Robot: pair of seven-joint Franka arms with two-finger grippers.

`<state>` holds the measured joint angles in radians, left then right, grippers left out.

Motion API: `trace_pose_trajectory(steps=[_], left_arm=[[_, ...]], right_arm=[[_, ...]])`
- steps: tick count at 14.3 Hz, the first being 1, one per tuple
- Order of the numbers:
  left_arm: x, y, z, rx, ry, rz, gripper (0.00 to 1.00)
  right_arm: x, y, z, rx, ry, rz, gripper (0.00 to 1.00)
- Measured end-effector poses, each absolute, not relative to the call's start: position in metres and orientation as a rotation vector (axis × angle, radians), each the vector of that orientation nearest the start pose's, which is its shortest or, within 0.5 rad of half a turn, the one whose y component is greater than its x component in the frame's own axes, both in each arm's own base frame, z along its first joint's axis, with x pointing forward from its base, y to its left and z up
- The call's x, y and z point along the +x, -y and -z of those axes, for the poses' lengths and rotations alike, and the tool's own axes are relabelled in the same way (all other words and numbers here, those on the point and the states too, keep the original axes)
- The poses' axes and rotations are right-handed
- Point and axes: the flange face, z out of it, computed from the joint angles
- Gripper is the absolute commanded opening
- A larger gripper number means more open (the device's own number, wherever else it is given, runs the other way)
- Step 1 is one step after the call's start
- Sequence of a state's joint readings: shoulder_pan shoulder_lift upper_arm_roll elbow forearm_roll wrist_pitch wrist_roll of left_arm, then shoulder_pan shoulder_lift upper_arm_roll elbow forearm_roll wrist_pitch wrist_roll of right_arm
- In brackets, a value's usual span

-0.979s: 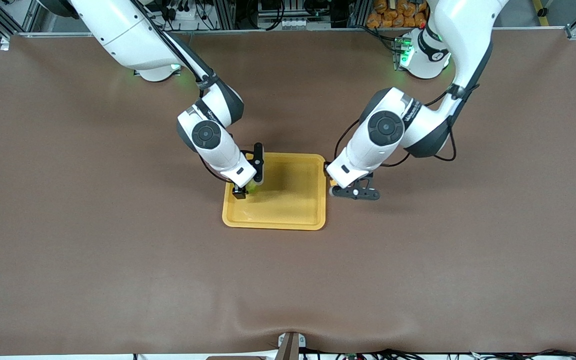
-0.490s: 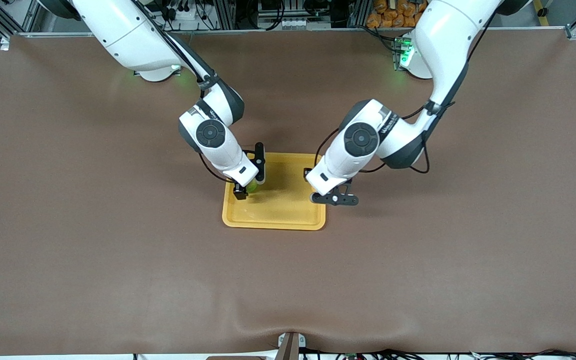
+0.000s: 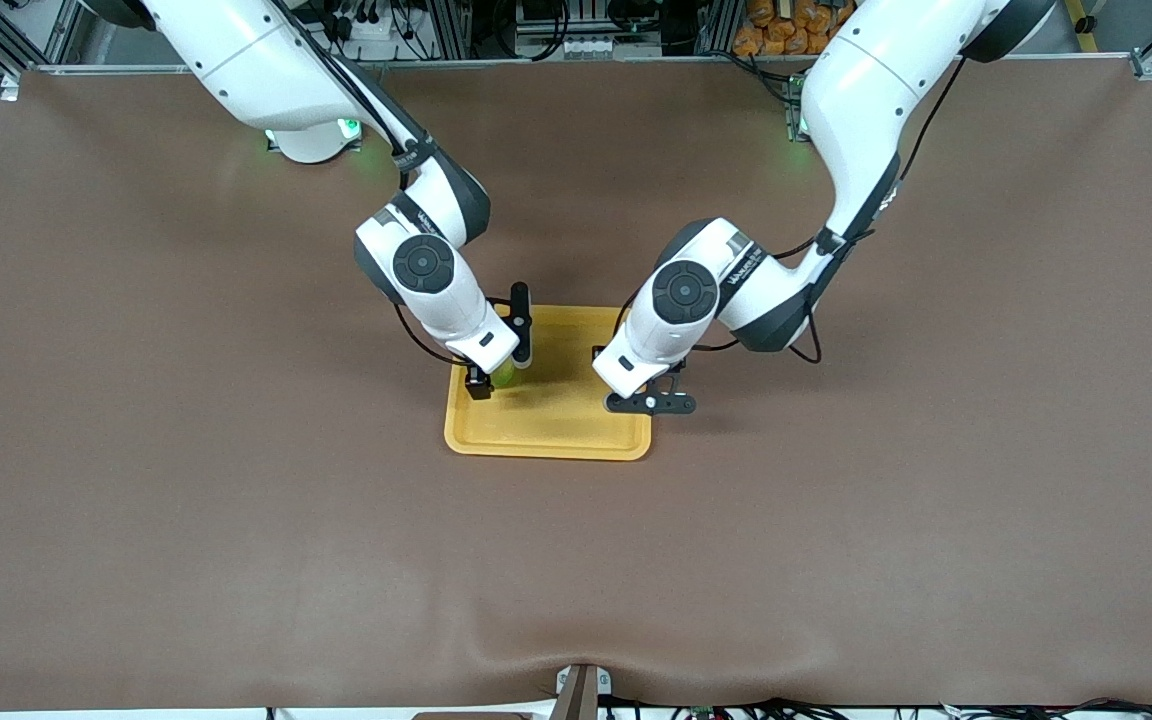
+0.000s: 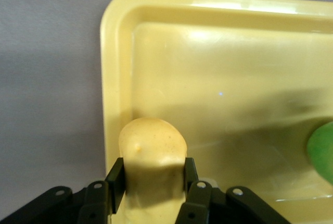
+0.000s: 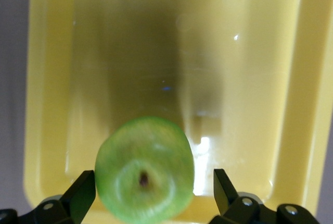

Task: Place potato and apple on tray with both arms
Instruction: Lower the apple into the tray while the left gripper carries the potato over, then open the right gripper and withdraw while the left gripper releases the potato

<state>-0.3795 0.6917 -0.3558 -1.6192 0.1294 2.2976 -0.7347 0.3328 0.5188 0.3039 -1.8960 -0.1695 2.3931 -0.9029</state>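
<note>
The yellow tray (image 3: pixel 576 440) lies mid-table. On it, at the right arm's end, rests the green apple (image 3: pixel 504 375), stem dimple up in the right wrist view (image 5: pixel 144 177). My right gripper (image 3: pixel 499 355) hangs over it, open, fingers (image 5: pixel 225 186) astride the apple (image 5: pixel 144 177) with a gap on one side. My left gripper (image 3: pixel 648 400) is over the tray's rim at the left arm's end, shut on the potato (image 4: pixel 152 146), a pale yellow lump pinched between the fingers (image 4: pixel 115 177). The wrist hides the potato in the front view.
The brown table (image 3: pixel 236 500) spreads wide around the tray. In the left wrist view the tray's rounded corner (image 4: pixel 112 21) and bare floor (image 4: pixel 218 78) lie below the potato, with the apple (image 4: pixel 322 153) at the edge of view.
The left arm has swung from beside the tray to over its rim, carrying the potato. The right gripper has stayed over the apple on the tray.
</note>
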Motion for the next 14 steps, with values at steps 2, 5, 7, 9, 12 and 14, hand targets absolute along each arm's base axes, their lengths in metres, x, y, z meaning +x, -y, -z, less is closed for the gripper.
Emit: trace_pose_trajectory(steps=[2,5,7,9,12,14], left_arm=[[0.535,0.444,-0.238,-3.255,0.022,-0.101,0.29],[0.532,0.445,-0.231,-3.234,0.024,-0.090,0.34],[0.528,0.449,-0.223,-3.224,0.011,-0.095,0.43],[0.524,0.453,-0.218,-3.223,0.012,-0.102,0.55],[0.525,0.452,-0.212,-3.214,0.006,-0.098,1.00],[0.528,0.449,-0.212,-3.191,-0.036,-0.053,1.00]], right_arm=[[0.518,-0.371,-0.261,2.171,-2.304,0.011,1.00],[0.524,-0.372,-0.295,2.170,-2.285,0.074,1.00],[0.530,-0.367,-0.316,2.184,-2.254,0.095,1.00],[0.545,-0.337,-0.335,2.278,-2.169,0.115,1.00],[0.580,-0.261,-0.354,2.521,-2.010,0.098,1.00],[0.593,-0.223,-0.364,2.594,-1.929,0.093,1.00]])
